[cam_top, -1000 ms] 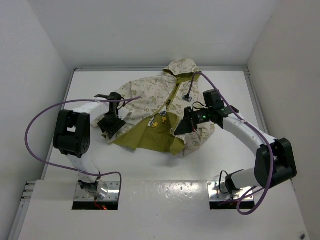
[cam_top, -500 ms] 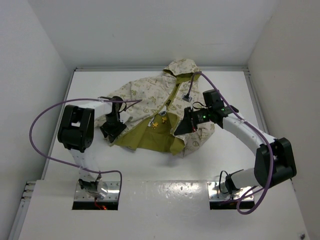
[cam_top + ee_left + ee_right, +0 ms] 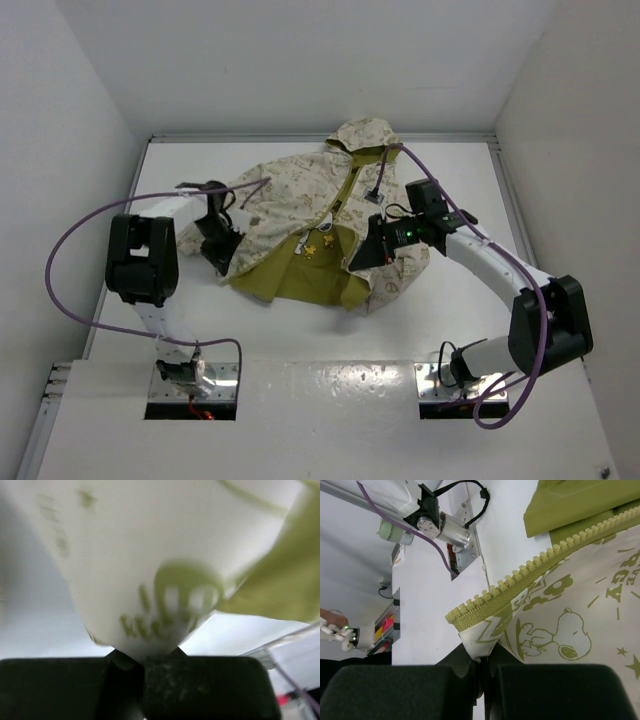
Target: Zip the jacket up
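So the jacket (image 3: 300, 200) lies open on the worktop (image 3: 300, 340) between both arms, left tool (image 3: 142, 660) pinching its left hem, right tool (image 3: 481, 662) pinching the zipper strip (image 3: 530, 572) bottom corner, teeth running away toward the hood (image 3: 365, 135), halves well apart.

- I am watching the jacket (image 3: 300, 195) lying open on the white table (image 3: 450, 330), its olive lining showing between my two sets of fingers.
- My left gripper (image 3: 220, 252) is pinching one front panel's edge.
- My right gripper (image 3: 360, 258) is clamping the opposite front edge.
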You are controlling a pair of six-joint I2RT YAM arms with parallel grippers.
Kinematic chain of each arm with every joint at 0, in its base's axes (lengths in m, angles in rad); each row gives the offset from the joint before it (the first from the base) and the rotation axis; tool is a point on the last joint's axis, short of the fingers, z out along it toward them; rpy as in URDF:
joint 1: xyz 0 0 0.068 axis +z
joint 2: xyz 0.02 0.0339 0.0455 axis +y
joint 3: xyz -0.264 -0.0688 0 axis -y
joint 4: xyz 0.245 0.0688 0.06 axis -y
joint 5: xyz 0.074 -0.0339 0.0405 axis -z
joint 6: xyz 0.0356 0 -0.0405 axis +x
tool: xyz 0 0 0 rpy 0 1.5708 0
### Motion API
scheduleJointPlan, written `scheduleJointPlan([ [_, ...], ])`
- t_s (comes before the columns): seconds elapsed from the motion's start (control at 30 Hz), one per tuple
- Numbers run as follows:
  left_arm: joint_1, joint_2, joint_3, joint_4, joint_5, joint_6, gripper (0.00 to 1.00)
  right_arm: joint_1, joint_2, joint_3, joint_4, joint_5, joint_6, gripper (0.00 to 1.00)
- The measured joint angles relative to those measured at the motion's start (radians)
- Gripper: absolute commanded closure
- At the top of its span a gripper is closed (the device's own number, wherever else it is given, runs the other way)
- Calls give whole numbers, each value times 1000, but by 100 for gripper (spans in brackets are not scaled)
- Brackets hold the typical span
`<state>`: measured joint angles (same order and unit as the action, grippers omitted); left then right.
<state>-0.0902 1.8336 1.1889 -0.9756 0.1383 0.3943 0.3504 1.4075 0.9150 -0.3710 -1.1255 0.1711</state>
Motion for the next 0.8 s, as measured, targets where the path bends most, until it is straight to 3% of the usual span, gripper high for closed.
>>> scheduleJointPlan([
  [0.2,135,-140,187,-21,320,34,100,-3,0,6,-29,2,-32,100],
  [0.47,276,-258,226,-59,716,56,100,-90,-39,6,-78,2,-63,100],
  [0.6,229,-286,151,43,909,-111,100,-114,-66,0,52,-12,34,100],
  [0.8,56,-394,4,383,1001,-552,100,-82,-57,-1,344,-36,282,100],
])
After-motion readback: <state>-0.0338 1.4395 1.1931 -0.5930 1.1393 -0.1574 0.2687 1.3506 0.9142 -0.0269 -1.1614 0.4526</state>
